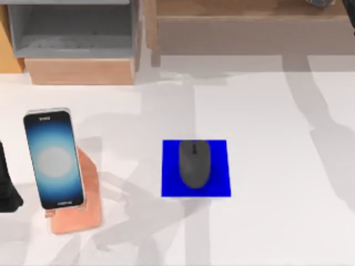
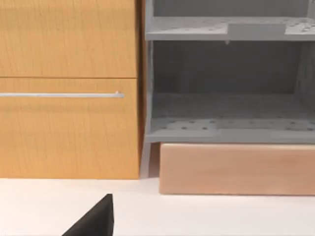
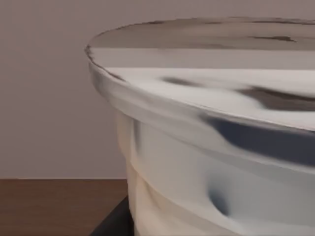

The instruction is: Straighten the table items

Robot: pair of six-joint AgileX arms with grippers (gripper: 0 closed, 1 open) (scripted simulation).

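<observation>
Item: computer mouse (image 1: 194, 163), dark grey, oval. It lies on the blue square pad (image 1: 221, 185), within the pad's edges, long axis running toward the table's far edge. The pad sits near the middle of the table (image 1: 277, 221).

Item: smartphone (image 1: 54, 159), slim, silver-edged, screen lit blue-white. It leans on the copper-pink stand (image 1: 89, 210) close to the table's left edge, screen facing up and forward, its lower end resting in the stand's lip.

Item: left arm. We see a dark shape (image 1: 8, 185) at the table's left edge, just beside the smartphone but apart from it; we take this for part of our left arm, though the top view cuts it off. In the left wrist view a black wedge (image 2: 93, 221) pokes in over the white table surface, perhaps a fingertip. We cannot tell whether this gripper's jaws are apart or together. Nothing appears held. The phone lies beside the arm, not between any jaws that we can see.

Item: right arm. A dark bit (image 1: 321, 3) sits at the far right corner of the top view, well apart from mouse and phone. We cannot tell how its jaws stand.

Item: shelving (image 1: 72, 33), grey compartments on a wooden base, along the table's far edge at the left; the left wrist view faces it, with an orange-brown drawer front (image 2: 69, 88) beside it.

Item: a pale rounded vessel (image 3: 197, 147), close up in the right wrist view.
</observation>
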